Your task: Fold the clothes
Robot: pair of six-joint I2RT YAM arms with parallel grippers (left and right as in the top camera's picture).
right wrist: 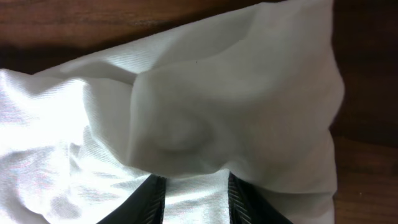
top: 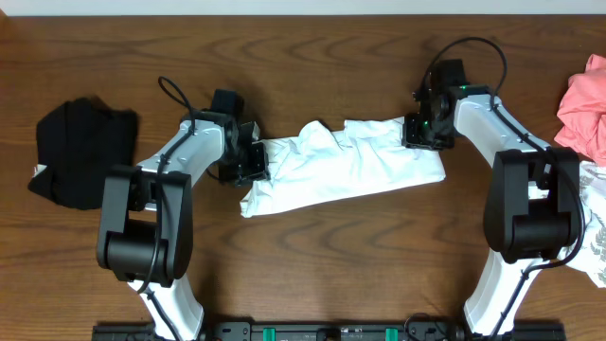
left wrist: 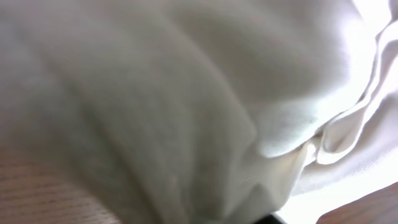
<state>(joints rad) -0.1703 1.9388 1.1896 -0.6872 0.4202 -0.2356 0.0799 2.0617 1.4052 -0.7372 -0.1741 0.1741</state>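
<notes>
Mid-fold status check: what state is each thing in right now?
white T-shirt: crumpled, spread between both grippers
left gripper: at shirt's left end, grip unclear
right gripper: part open on shirt's right end
black garment: bunched, far left, apart
pink garment: heaped at right edge
patterned white garment: right edge, beside right arm

A dark brown wooden table (top: pixel 312 256) with wavy grain fills the view under soft, even light.

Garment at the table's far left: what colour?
The garment is plain black, with no visible pattern. It shows best in the overhead view.
</notes>
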